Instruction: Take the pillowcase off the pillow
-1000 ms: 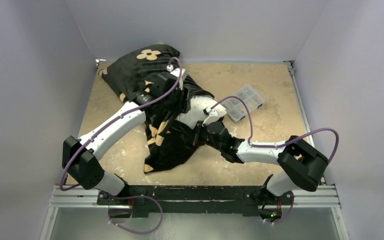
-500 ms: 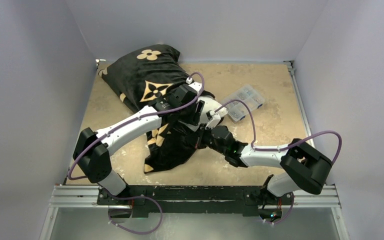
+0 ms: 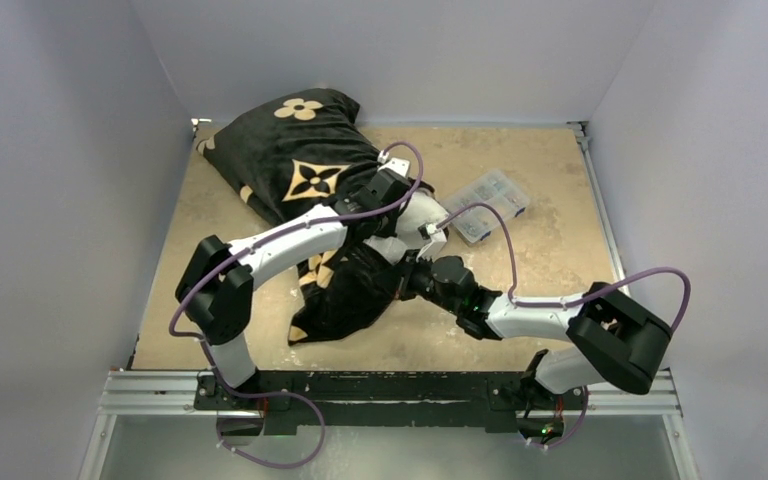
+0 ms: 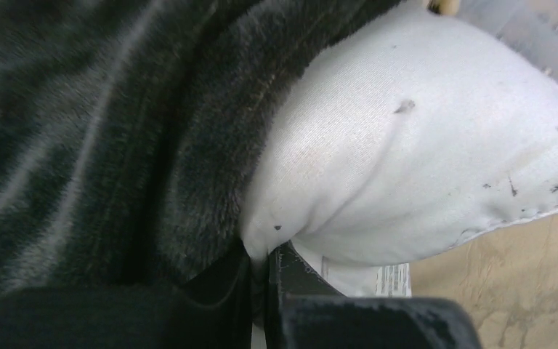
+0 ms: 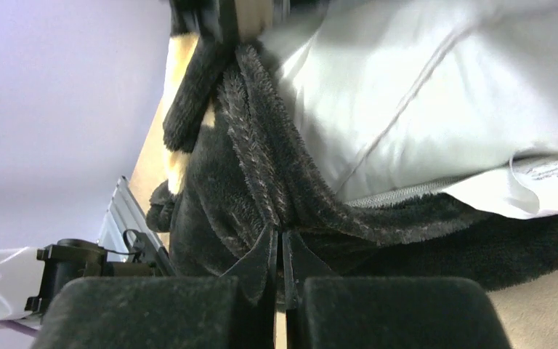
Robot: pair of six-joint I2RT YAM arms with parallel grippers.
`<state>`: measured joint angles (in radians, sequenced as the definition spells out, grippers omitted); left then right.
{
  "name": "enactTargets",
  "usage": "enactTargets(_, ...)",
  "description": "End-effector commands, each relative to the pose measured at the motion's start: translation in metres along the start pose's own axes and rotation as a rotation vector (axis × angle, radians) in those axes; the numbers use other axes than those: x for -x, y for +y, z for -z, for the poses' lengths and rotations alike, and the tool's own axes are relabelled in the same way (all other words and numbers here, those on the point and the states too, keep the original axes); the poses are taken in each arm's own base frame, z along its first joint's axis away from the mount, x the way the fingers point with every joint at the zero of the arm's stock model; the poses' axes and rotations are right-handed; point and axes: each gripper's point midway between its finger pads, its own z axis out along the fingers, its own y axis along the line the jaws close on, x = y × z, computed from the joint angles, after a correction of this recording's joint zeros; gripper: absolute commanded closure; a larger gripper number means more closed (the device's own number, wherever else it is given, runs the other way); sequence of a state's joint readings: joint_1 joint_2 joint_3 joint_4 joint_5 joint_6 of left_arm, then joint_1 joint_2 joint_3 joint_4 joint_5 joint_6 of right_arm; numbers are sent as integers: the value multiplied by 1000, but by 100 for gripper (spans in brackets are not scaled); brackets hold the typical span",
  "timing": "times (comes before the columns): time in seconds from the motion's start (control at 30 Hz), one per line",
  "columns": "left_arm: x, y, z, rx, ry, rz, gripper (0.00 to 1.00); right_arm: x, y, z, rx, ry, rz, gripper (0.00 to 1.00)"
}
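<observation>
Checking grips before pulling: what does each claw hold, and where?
Right claw pinches the pillowcase by its open hem; left claw seems to pinch the pillow where it emerges.

Place: you are looking at a robot lab test cell.
Enclosure: plain pale walls (image 3: 60, 200) box in your tan tabletop (image 3: 530, 180).
Rig: left arm (image 3: 280, 235) and right arm (image 3: 545, 312) are bolted to an aluminium rail (image 3: 390, 395), with purple cables (image 3: 650, 275) looping free.

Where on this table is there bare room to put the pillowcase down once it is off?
The far right corner, between the clear plastic box and the table edge, is bare. So is the left strip between the pillowcase and the table edge. The middle is crowded: the pillow and bunched pillowcase fill it.
</observation>
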<state>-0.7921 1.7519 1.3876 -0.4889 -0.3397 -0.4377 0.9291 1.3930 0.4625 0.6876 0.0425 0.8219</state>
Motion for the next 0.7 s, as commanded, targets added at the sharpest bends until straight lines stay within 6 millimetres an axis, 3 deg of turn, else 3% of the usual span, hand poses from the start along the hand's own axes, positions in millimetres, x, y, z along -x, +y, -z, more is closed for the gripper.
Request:
enactTargets(0.0, 89, 24, 4, 71, -222, 134, 100, -9, 19, 9, 101, 38, 8, 100)
enactTargets(0.17, 168, 53, 23, 11, -353, 281, 100, -20, 10, 14, 87, 65, -7, 100)
enactTargets(0.23, 201, 64, 39, 5, -417, 314, 100, -23, 7, 17, 84, 71, -13, 100)
enactTargets(0.3, 223, 70, 52, -3, -454, 329, 100, -25, 4, 19, 79, 71, -21, 100)
enactTargets(0.67, 286, 83, 119, -220, -595, 463, 100, -46, -23, 13, -22, 115, -81, 100)
